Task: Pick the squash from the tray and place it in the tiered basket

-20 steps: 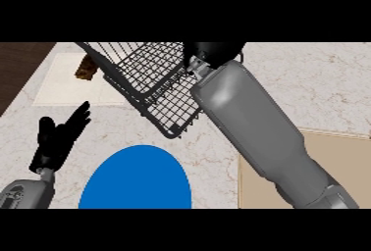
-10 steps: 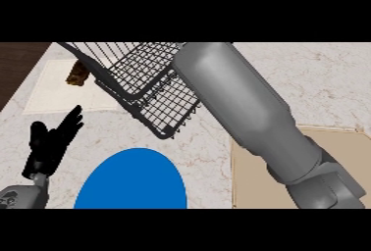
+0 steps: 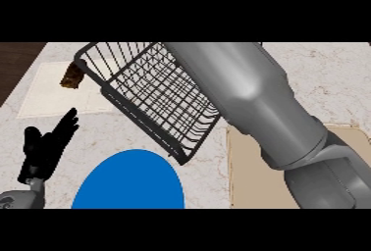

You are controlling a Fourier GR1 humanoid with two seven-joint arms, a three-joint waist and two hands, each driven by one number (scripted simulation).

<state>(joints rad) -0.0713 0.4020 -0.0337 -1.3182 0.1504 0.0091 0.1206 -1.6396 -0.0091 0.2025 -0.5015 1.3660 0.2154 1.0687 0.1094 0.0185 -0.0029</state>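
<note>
The black wire tiered basket [image 3: 156, 93] hangs tilted from my right hand over the counter at centre, seen from above. My right forearm [image 3: 253, 103] reaches over its right side and out past the top of the view; the right hand itself is out of sight. No squash shows. A beige tray [image 3: 246, 171] lies at the lower right, mostly under my arm. At the left edge my left hand [image 3: 45, 147] rests open, fingers pointing up.
A blue plate [image 3: 129, 181] lies at the lower centre, just in front of the basket's near corner. A small brown object [image 3: 71, 77] sits on a pale mat [image 3: 54, 95] behind the basket's left side. Dark floor shows at the upper left.
My right forearm has pushed farther forward and now fills more of the view; the right hand, seen above the basket a second ago, has left the view. The left hand stays put.
</note>
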